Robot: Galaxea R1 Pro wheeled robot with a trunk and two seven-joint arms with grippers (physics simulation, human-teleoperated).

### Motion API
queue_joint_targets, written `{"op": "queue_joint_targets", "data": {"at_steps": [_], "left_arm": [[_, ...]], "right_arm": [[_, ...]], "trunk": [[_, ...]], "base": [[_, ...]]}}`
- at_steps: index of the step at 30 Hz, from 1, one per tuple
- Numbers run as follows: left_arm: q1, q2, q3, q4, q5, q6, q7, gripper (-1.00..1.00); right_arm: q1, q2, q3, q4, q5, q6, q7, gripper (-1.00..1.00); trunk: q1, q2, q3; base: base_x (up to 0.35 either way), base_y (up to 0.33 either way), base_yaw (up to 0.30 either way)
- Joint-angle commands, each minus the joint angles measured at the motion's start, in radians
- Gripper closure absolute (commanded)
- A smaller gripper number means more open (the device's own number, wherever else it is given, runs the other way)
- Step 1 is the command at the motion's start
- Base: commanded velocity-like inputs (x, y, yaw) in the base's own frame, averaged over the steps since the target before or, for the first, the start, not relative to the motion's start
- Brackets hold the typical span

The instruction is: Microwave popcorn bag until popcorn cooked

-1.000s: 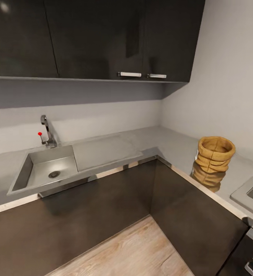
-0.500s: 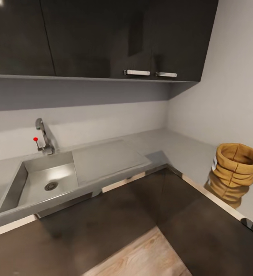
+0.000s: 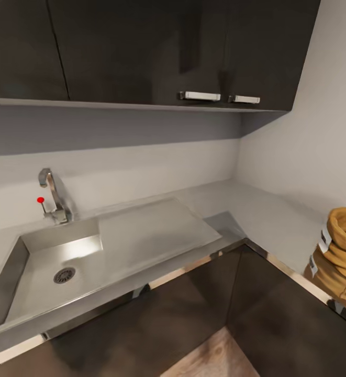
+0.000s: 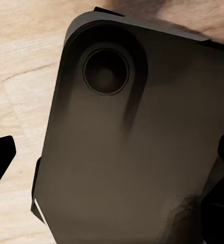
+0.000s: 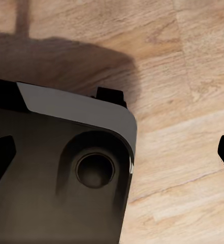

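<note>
The popcorn bag (image 3: pixel 345 248), a mustard-tan sack with a rolled rim and a white side label, stands upright on the glossy grey countertop (image 3: pixel 269 214) at the head view's right edge, which cuts it off. Its reflection lies in the slab below it. The inside of the sack is hidden. The microwave is out of view. In the left wrist view my left gripper (image 4: pixel 112 157) hangs open over the robot's dark base. In the right wrist view my right gripper (image 5: pixel 112 152) is open too, above the base and the wooden floor. Both hold nothing.
A steel sink (image 3: pixel 47 272) with a tap (image 3: pixel 52 196) and a drainboard (image 3: pixel 152 230) takes up the counter's left run. Dark upper cabinets (image 3: pixel 141 47) hang above, and dark lower fronts (image 3: pixel 193 309) meet in a corner. Wooden floor (image 3: pixel 214 358) lies below.
The whole head view has shifted: the camera has turned left and come closer, so the sink looms larger and the bag has slid to the picture's right edge. Nothing itself has moved.
</note>
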Motion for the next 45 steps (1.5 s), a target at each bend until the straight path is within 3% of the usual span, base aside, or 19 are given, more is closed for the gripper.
{"op": "queue_joint_targets", "data": {"at_steps": [1,7,45], "left_arm": [[0.001,0.0,0.002,-0.002,0.004,-0.001,0.0,-1.0],[0.001,-0.001,0.002,-0.002,0.004,-0.003,0.0,-1.0],[0.001,-0.001,0.003,-0.002,0.006,-0.007,0.002,-1.0]], "right_arm": [[-0.001,0.0,-0.001,0.003,0.008,-0.005,-0.006,-1.0],[-0.001,0.001,-0.001,0.003,0.007,-0.004,-0.01,-1.0],[-0.001,0.001,-0.002,0.003,0.003,0.0,-0.007,-1.0]], "trunk": [[0.001,0.0,-0.001],[0.001,0.0,-0.001],[0.001,0.0,-0.001]], "base": [[0.319,0.117,-0.132],[0.186,0.027,-0.255],[0.001,0.0,-0.291]]}}
